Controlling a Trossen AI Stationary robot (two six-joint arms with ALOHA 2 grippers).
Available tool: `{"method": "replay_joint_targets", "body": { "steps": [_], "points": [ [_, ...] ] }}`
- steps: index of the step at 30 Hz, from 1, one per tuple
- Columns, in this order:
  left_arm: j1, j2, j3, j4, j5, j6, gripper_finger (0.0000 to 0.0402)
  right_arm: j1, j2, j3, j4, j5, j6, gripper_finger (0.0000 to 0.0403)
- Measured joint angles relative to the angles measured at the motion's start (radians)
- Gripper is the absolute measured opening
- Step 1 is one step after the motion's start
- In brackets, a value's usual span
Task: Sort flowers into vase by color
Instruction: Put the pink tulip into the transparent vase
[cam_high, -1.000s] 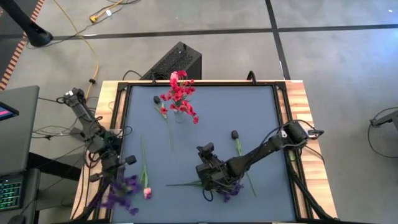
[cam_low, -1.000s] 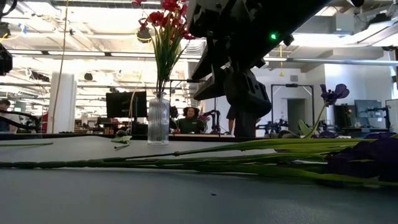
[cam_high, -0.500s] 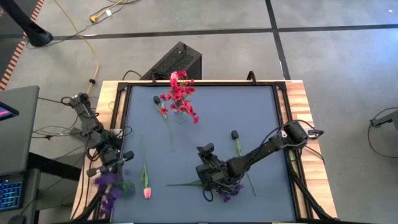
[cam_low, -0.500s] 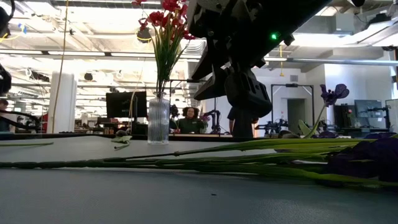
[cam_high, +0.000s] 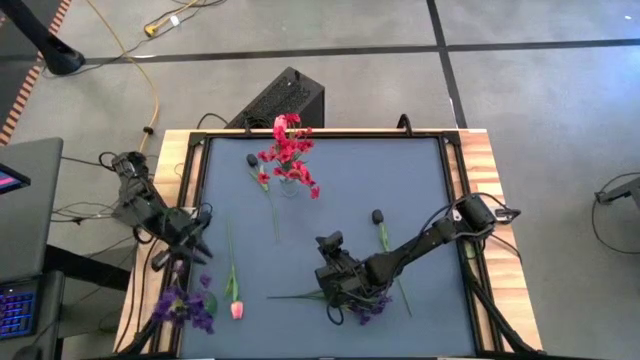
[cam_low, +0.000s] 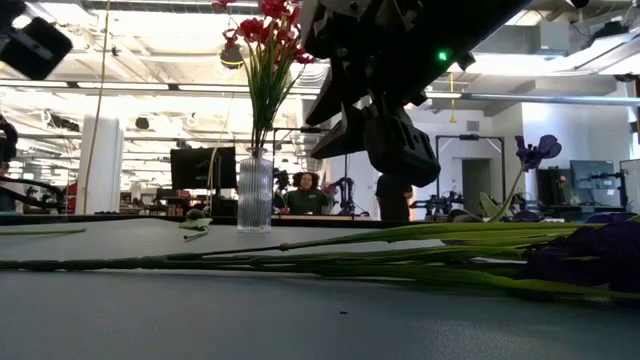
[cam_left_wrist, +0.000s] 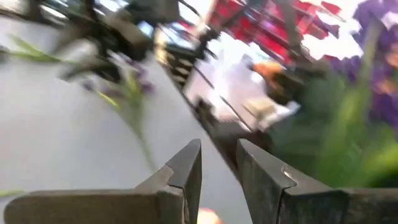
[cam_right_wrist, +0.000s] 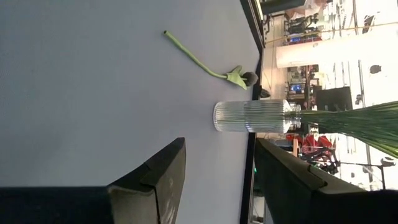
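Looking straight down: one vase (cam_high: 289, 186) of red flowers (cam_high: 286, 152) at 12 o'clock on the counter (cam_high: 340, 190), one pink tulip (cam_high: 236, 309) and one purple bunch (cam_high: 185, 306) at 8. Left claw (cam_high: 190, 250) (fingers narrowly apart, empty) hovers above the bunch. Right claw (cam_high: 340, 290), half open, hangs over another purple bunch (cam_high: 370, 306) at 6. Low view: one vase (cam_low: 254, 193).

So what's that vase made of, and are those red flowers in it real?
The vase looks like clear ribbed glass, or perhaps clear plastic: it is see-through, with fine ridges along its wall that catch the light. The red flowers look artificial, probably fabric and plastic: the blossoms are one even bright red and the stems are straight, thin and uniformly green. From these views I cannot be sure.
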Motion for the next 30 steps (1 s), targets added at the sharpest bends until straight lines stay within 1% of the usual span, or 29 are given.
{"method": "replay_joint_targets", "body": {
  "steps": [5,9,12,14,16,20,23,27,30],
  "points": [
    [0.0,0.001,0.037,-0.038,-0.176,0.012,0.0089,0.001,0.0,0.0,-0.002,0.0,0.007,0.0214],
    [0.0,0.033,0.061,-0.086,-0.303,0.012,0.0089,0.004,0.0,0.0,-0.003,0.0,0.007,0.0214],
    [0.0,0.086,0.073,-0.083,-0.365,0.049,0.0089,0.005,0.0,0.0,-0.003,0.0,0.008,0.0214],
    [0.006,0.132,0.086,-0.083,-0.427,0.057,0.0089,0.005,0.0,0.0,-0.003,0.0,0.008,0.0214],
    [0.022,0.188,0.102,-0.084,-0.455,0.08,0.0092,0.004,0.0,0.0,-0.003,0.0,0.008,0.0214],
    [0.075,0.312,0.142,-0.086,-0.448,0.135,0.0109,0.004,0.0,0.0,-0.003,0.0,0.01,0.0214],
    [0.128,0.413,0.178,-0.117,-0.415,0.17,0.0128,0.004,0.0,0.0,-0.002,0.0,0.01,0.0214],
    [0.216,0.544,0.201,-0.149,-0.318,0.187,0.0156,0.004,0.0,0.0,-0.003,-0.003,0.012,0.0214],
    [0.286,0.633,0.21,-0.137,-0.199,0.23,0.0172,0.004,0.0,0.001,-0.003,-0.03,0.031,0.0214]
  ]
}}
